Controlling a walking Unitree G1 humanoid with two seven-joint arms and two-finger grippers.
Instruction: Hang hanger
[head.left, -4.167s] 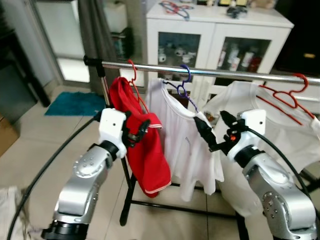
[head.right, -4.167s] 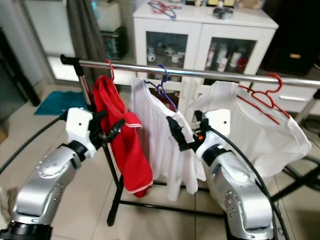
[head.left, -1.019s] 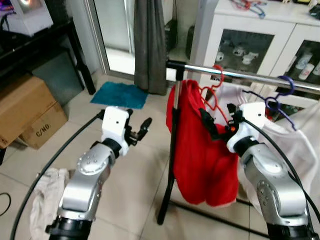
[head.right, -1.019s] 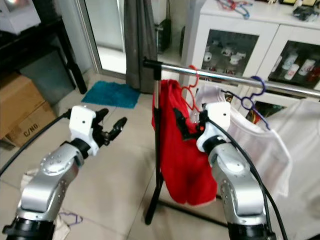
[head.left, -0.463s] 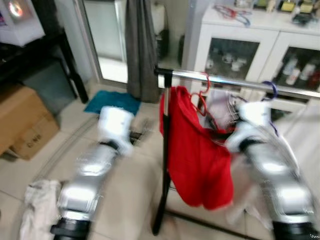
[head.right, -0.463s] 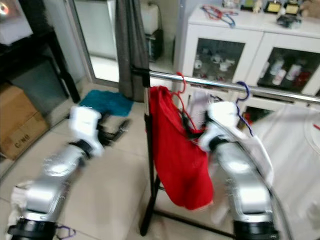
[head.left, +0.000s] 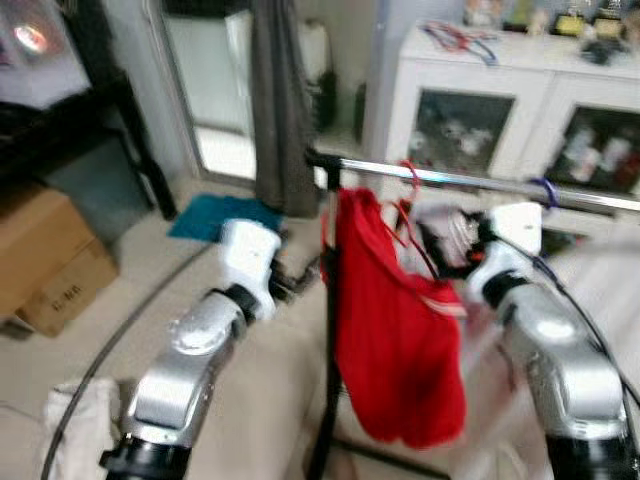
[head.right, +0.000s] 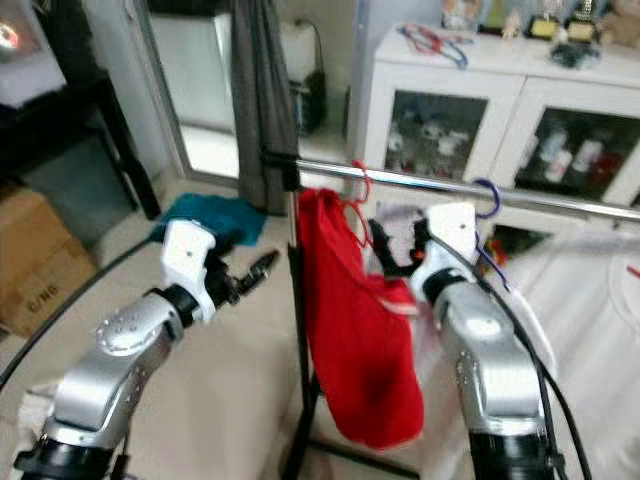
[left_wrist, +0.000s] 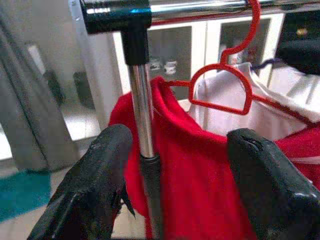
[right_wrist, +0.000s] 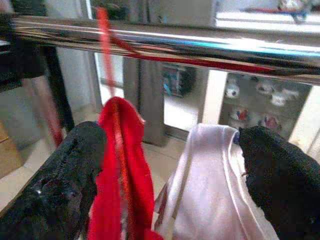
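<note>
1. The left tool (head.right: 250, 272) is raised beside the rack's upright post (head.left: 330, 330), its two black fingers (left_wrist: 95, 185) spread wide with nothing between them; through the left wrist view the post and the red garment stand just beyond the gap.

2. The right tool (head.right: 395, 258) is lifted close behind the red shirt (head.left: 395, 340), fingers (right_wrist: 65, 175) wide apart and empty, pointed at the chrome rail (right_wrist: 200, 47).

3. The red hanger (left_wrist: 225, 85) is hooked over the chrome rail near its left end, carrying the red shirt, which drapes down beside the post.

4. A white garment (right_wrist: 210, 200) hangs just beside the red one, further along the rail, and a purple hanger hook (head.right: 487, 200) sits on the rail beyond the right arm.

5. Behind the rack stands a white cabinet (head.right: 470, 110) with glass doors; a grey curtain (head.right: 262, 90) hangs to the left, with a teal mat (head.right: 205, 215) and a cardboard box (head.left: 50, 260) on the tiled floor.
</note>
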